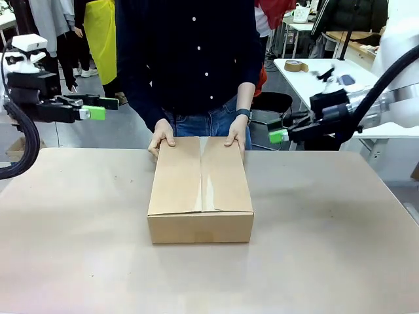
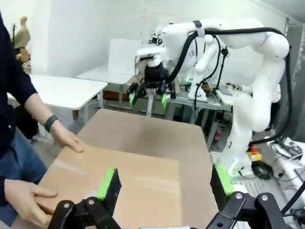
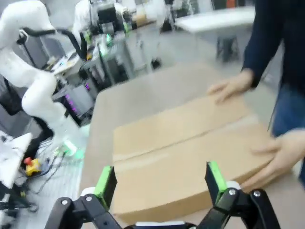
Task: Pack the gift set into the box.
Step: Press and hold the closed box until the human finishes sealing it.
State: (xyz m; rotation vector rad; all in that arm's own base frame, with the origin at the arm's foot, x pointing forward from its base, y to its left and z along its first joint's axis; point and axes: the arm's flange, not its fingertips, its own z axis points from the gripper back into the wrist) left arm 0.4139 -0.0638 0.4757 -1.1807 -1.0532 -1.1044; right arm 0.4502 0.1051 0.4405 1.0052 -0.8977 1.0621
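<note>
**A:** Right in the middle of our tan table lies the brown corrugated cardboard box. Its top flaps are folded down flat, and the seam runs away from us towards the person.

**B:** The person's hands rest on the two far corners. Our left gripper hangs high off the left side and our right gripper high off the right, both well apart from the box.

**A:** Both are empty, with fingers spread wide. In the wrist views the green pads stand apart with nothing between them.

**B:** And the gift set?

**A:** The shut flaps hide the inside, so we cannot tell whether it is packed.

**B:** We'd judge the lid is the business now, either opening it or finishing the close.

**A:** Then we should come in at the near end, away from those hands. We work one flap edge at a time and let the person steady the far end. We also keep the two arms from crossing over the seam.
</note>
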